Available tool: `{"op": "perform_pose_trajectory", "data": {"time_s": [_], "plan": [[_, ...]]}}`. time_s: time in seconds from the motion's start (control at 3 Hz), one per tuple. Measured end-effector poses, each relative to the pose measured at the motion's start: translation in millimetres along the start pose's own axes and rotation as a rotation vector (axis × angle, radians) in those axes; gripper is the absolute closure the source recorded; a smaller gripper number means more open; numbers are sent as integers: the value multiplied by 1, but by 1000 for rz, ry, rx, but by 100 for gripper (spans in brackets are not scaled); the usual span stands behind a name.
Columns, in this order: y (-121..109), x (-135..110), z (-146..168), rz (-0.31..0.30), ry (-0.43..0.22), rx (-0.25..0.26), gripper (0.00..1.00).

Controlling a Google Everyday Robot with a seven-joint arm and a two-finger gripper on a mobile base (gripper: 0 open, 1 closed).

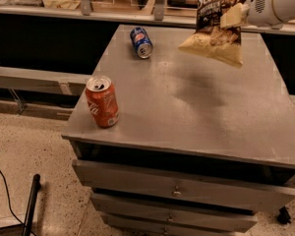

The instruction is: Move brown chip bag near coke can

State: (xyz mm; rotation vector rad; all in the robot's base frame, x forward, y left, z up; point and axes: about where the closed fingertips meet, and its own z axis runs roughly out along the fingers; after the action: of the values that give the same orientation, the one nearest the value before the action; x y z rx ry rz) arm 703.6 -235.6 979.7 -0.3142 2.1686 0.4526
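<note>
The pincer (234,14), at the top right, grips the chip bag (217,28) in the air; only one finger shows, the other hidden by the bag. The bag's top and the arm (280,3) are cut off by the edges.

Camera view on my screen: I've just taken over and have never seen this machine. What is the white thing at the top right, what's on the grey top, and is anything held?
There is only one camera, looking down at a grey cabinet top. I cannot tell where it is mounted. The white shape at the top right is the robot's arm. At its end is the gripper, a two-finger clamp, shut on the brown chip bag. The bag hangs in the air above the far right of the top. The coke can stands upright near the front left corner, well apart from the bag. A blue Pepsi can lies on its side toward the back.
</note>
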Motion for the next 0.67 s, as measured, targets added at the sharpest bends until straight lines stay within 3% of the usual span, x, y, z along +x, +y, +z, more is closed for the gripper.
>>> {"op": "perform_pose_trajectory", "data": {"time_s": [0.67], "plan": [[31,25,-5,-6,7,-54,100]]}}
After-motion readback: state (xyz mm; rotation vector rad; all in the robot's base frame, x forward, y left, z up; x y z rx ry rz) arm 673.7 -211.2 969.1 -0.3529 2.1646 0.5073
